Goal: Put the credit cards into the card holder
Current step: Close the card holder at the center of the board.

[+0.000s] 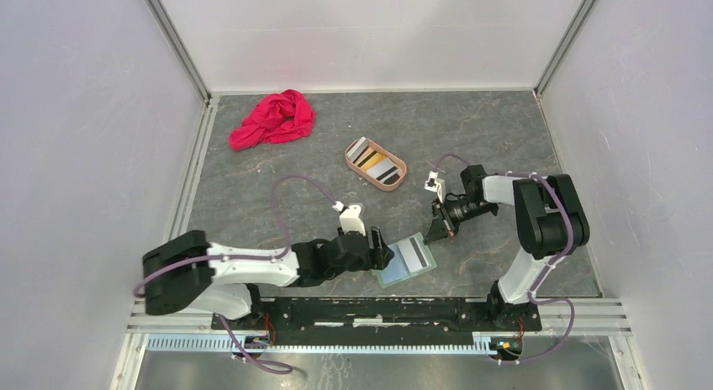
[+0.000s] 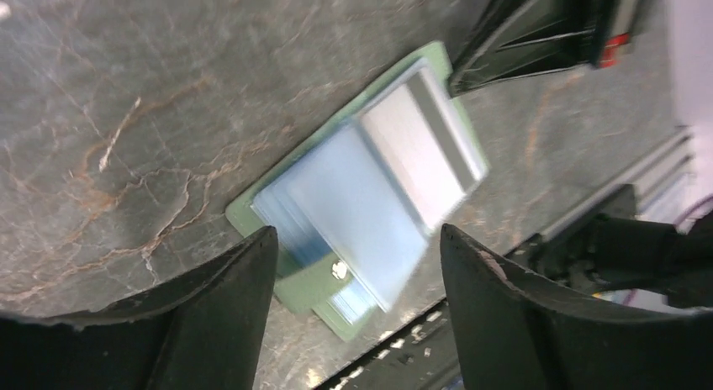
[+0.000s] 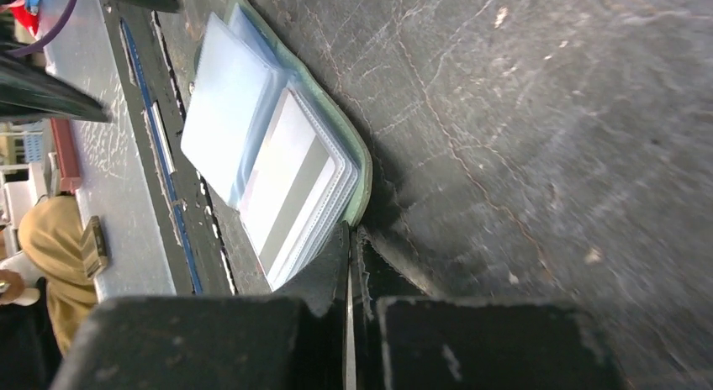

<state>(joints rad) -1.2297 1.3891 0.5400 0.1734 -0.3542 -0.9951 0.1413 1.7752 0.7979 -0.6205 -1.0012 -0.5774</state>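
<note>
The dark marbled table (image 1: pixel 504 129) fills the overhead view, walled in by pale panels. The left arm (image 1: pixel 252 268) reaches from the lower left toward the centre. Its left gripper (image 2: pixel 357 234) stands wide open and grips nothing, one finger on either side of the near corner of the card holder (image 1: pixel 406 260); whether the fingers touch it I cannot tell. The right arm (image 1: pixel 538 213) bends in from the right. Its right gripper (image 3: pixel 349 239) is pressed fully together with nothing showing between the fingers, the tips down by the holder's right edge. A crumpled red cloth (image 1: pixel 273 119) lies in the upper left. A pinkish oval tray (image 1: pixel 402 173) sits just above the centre, with several credit cards (image 1: pixel 376 165) stacked in it, orange, white and dark-striped. The card holder lies open and flat at lower centre between the two grippers, close to the base rail, green at the rim and light blue inside. One pale card with a dark stripe (image 2: pixel 420 150) sits in a clear sleeve on its right half.
</note>
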